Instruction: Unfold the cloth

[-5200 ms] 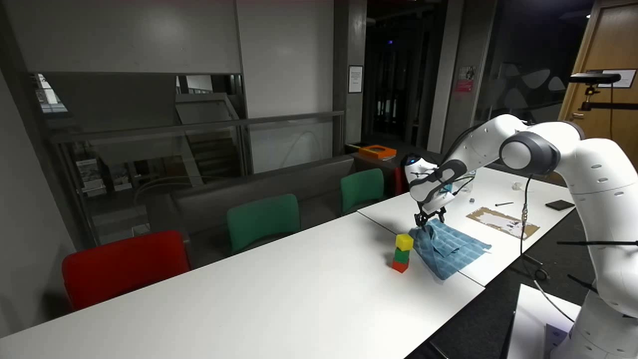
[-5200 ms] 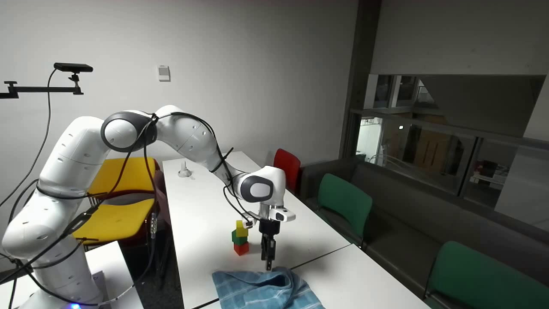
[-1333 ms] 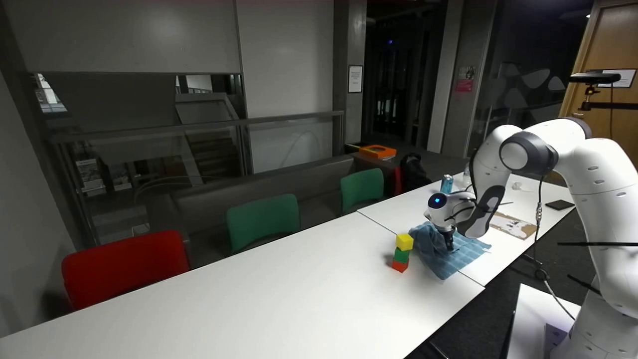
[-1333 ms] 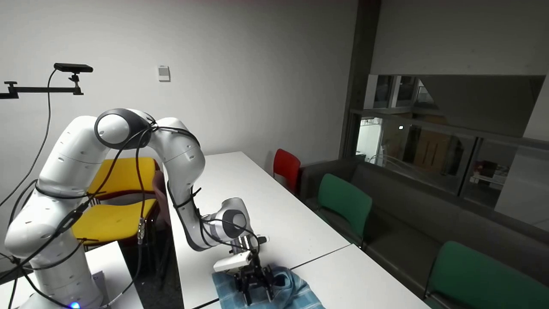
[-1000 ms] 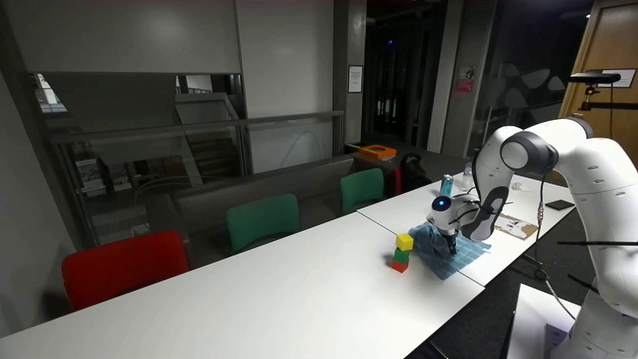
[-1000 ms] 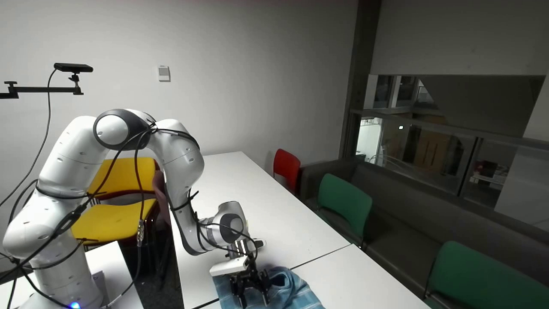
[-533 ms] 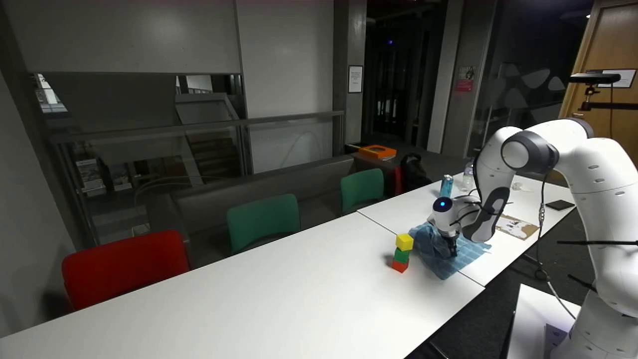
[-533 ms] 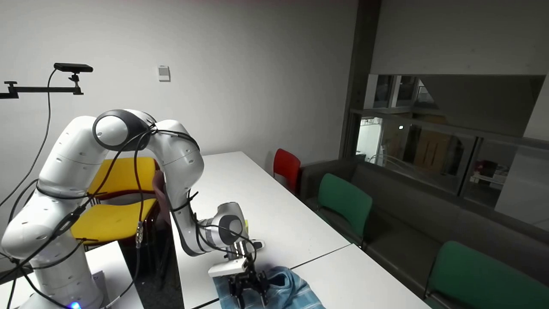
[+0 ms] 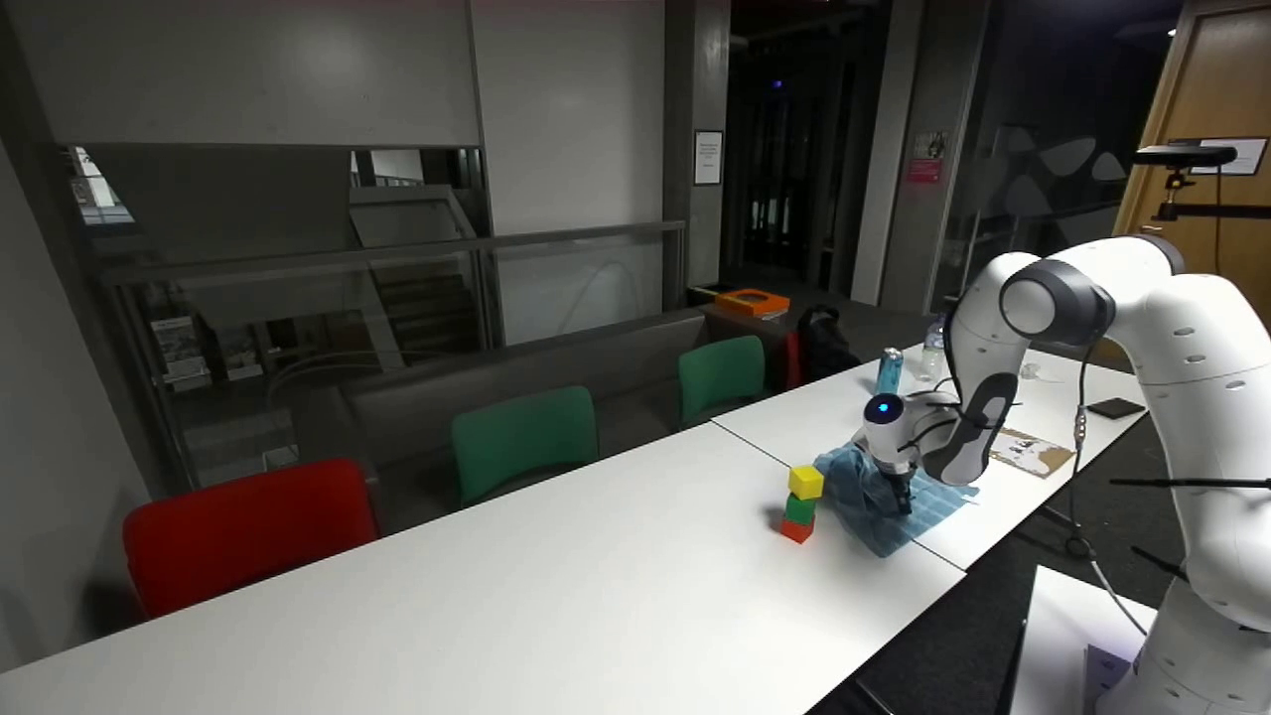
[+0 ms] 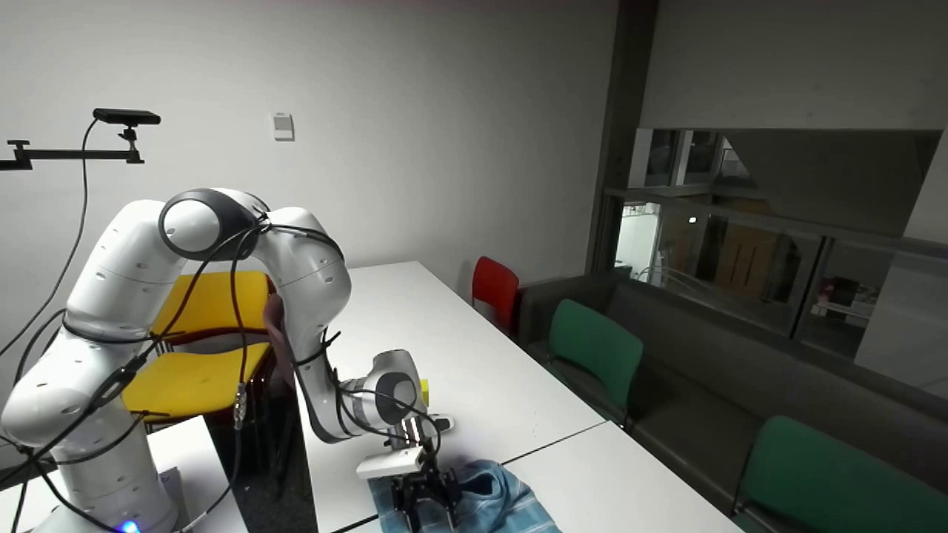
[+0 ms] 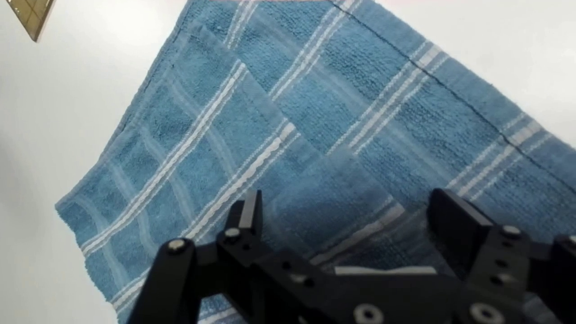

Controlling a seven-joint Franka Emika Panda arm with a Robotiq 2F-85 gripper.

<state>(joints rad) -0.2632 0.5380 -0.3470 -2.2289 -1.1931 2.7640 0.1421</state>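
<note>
Cloth (image 11: 405, 139) lies part-folded on the table (image 11: 40, 144) beneath the gripper (image 11: 345, 207), whose fingers (image 11: 247, 210) stand wide apart, gripping nothing; in the wrist view, an upper layer's (image 11: 216, 148) edge slants from about 10 to 4 o'clock between them, likely the coming pinch's target.

On the white table (image 9: 546, 586) stand three stacked blocks (image 9: 800, 508), yellow on top. A blue can (image 9: 890, 371) stands near a clear bottle (image 9: 932, 354).
</note>
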